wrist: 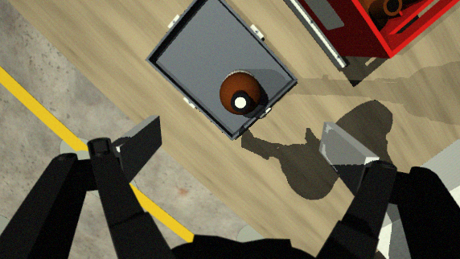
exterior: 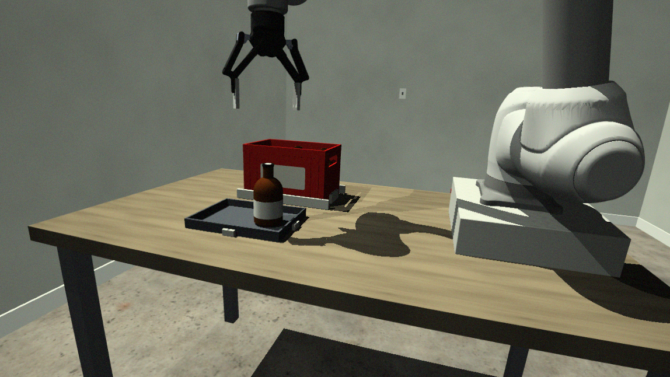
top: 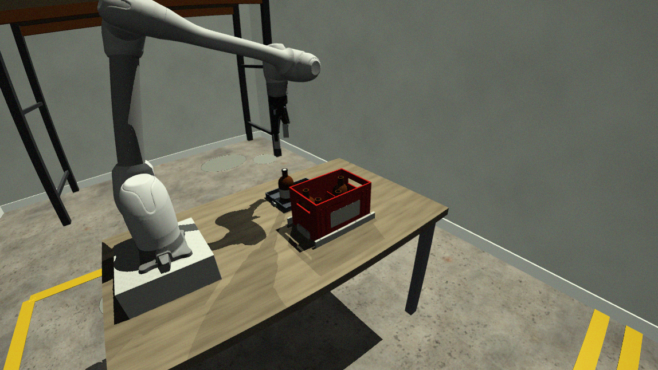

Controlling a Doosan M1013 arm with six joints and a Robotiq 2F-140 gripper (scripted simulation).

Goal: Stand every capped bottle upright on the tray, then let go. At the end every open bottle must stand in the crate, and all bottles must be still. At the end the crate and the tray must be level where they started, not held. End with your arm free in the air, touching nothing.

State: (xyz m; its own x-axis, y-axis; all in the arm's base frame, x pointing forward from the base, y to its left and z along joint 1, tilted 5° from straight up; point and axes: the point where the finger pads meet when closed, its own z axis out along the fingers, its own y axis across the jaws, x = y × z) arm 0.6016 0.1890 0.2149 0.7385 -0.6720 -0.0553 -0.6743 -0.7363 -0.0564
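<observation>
Gripper (exterior: 265, 100) high over the table (exterior: 154, 210), fingers spread to full width, nothing between them. Pads point straight down.

From the wrist view, the capped bottle (wrist: 240, 92) lies at roughly 12 o'clock from the claw's midpoint. Its long axis is vertical: cap (wrist: 240, 103) reads as a white disc, brown shoulders round it. It stands inside the tray (wrist: 189, 52), tucked into the corner nearest the claw, close to two rims.

Crate (exterior: 291, 167) sits at about 1 o'clock, just beyond the tray on its own pale base; open bottle necks (top: 339, 182) show in its cells, upright as far as I can tell.

Judgement: no capped bottle visible off the tray, so the work looks done or nearly so. Open air all round the claw; table edge and floor at 9 o'clock.
</observation>
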